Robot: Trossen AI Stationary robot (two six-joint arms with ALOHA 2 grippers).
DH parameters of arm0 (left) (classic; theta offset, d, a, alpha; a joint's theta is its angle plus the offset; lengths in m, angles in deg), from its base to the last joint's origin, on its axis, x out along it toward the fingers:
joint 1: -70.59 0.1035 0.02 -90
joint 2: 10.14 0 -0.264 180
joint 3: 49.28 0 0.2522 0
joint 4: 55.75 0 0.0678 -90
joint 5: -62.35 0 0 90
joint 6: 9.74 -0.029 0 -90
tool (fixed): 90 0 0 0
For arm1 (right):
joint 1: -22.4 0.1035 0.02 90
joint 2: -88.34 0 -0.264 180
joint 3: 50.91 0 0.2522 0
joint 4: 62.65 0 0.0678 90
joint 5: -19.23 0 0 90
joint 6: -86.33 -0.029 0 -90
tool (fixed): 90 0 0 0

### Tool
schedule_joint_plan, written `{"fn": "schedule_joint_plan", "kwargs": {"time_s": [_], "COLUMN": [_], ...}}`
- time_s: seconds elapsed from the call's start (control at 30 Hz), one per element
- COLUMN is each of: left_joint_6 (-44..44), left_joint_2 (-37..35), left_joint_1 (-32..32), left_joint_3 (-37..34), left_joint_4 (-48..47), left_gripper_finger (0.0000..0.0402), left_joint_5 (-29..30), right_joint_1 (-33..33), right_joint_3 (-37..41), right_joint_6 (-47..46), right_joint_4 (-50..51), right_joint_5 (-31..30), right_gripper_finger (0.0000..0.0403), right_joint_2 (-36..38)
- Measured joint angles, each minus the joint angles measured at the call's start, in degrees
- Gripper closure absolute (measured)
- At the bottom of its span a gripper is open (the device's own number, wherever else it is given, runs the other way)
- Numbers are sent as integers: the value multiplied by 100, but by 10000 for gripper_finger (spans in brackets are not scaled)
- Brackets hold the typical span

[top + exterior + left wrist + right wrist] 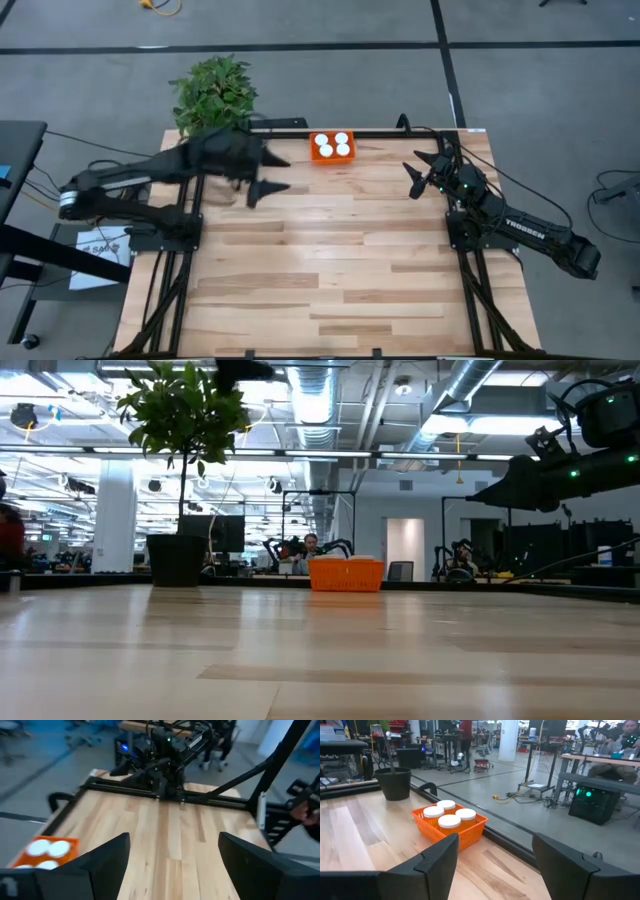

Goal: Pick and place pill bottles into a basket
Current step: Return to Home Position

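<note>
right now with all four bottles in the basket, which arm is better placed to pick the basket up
Probably left: the left gripper hangs open and empty nearer the basket than the right gripper, which is also open but farther off.

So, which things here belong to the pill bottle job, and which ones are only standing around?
Belonging to the job:
- four pill bottles, all standing in the basket
- left gripper and right gripper, both empty, jaws open

Only standing around:
- the potted plant, on the left arm's side of the basket
- a person in the room behind
</note>
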Motion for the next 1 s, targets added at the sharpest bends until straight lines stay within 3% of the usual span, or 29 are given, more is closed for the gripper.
{"fn": "schedule_joint_plan", "kwargs": {"time_s": [0.17,0.27,0.4,0.63,1.0], "left_joint_6": [-22,88,440,700,1067], "left_joint_2": [-814,-1214,-1642,-2446,-4090], "left_joint_1": [-1165,-1493,-1466,-1247,-804], "left_joint_3": [-526,-1222,-2469,-4306,-5706], "left_joint_4": [107,407,1193,3004,3301], "left_gripper_finger": [109,109,109,109,109], "left_joint_5": [1825,2298,2709,2087,2309], "right_joint_1": [-2,-2,-2,-2,4], "right_joint_3": [0,0,0,-95,-313], "right_joint_6": [-185,-383,-735,-755,-706], "right_joint_4": [0,-7,-22,427,773], "right_joint_5": [-9,-31,-166,-146,-138], "right_gripper_finger": [153,153,153,153,153], "right_joint_2": [0,2,1,10,305]}}
